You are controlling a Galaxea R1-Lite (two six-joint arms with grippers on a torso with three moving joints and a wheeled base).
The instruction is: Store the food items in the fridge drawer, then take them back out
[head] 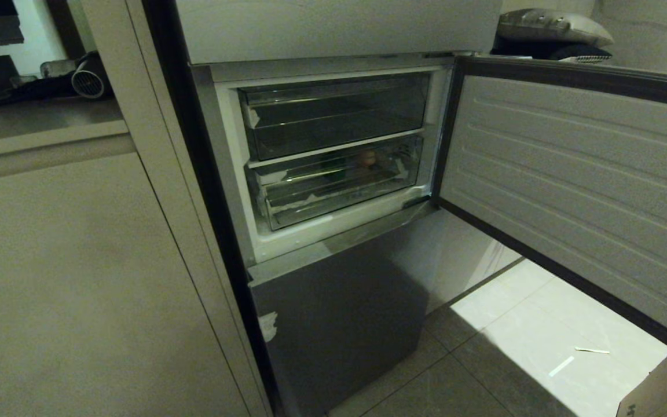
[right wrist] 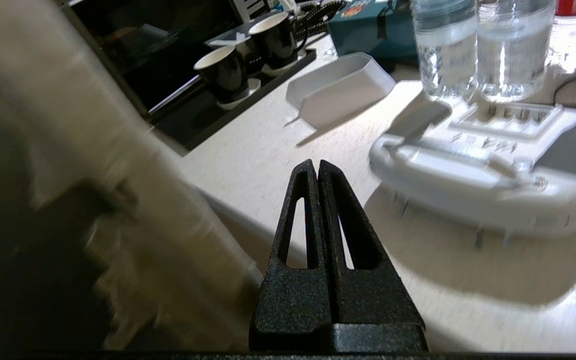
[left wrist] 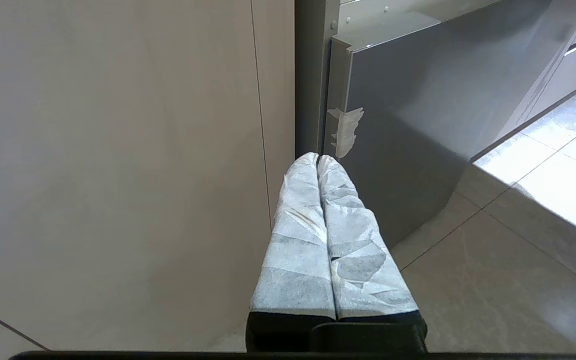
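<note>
The fridge compartment stands open in the head view. Its lower clear fridge drawer (head: pixel 333 191), with white tape scraps at its front corner, is pushed in. A small orange-brown round food item (head: pixel 367 157) shows through the plastic at the back of that drawer. Neither gripper appears in the head view. My left gripper (left wrist: pixel 317 159), fingers wrapped in white, is shut and empty, low down beside the grey lower fridge door (left wrist: pixel 408 125). My right gripper (right wrist: pixel 315 166) is shut and empty above a pale countertop (right wrist: pixel 248 165).
A darker drawer (head: pixel 333 113) sits above the clear one. The open fridge door (head: pixel 576 185) swings out to the right. On the countertop stand two water bottles (right wrist: pixel 478 45), a white tool (right wrist: pixel 478 180), a white tray (right wrist: pixel 340 87) and black cups (right wrist: pixel 248 65). Paper scraps (head: pixel 576 356) lie on the floor.
</note>
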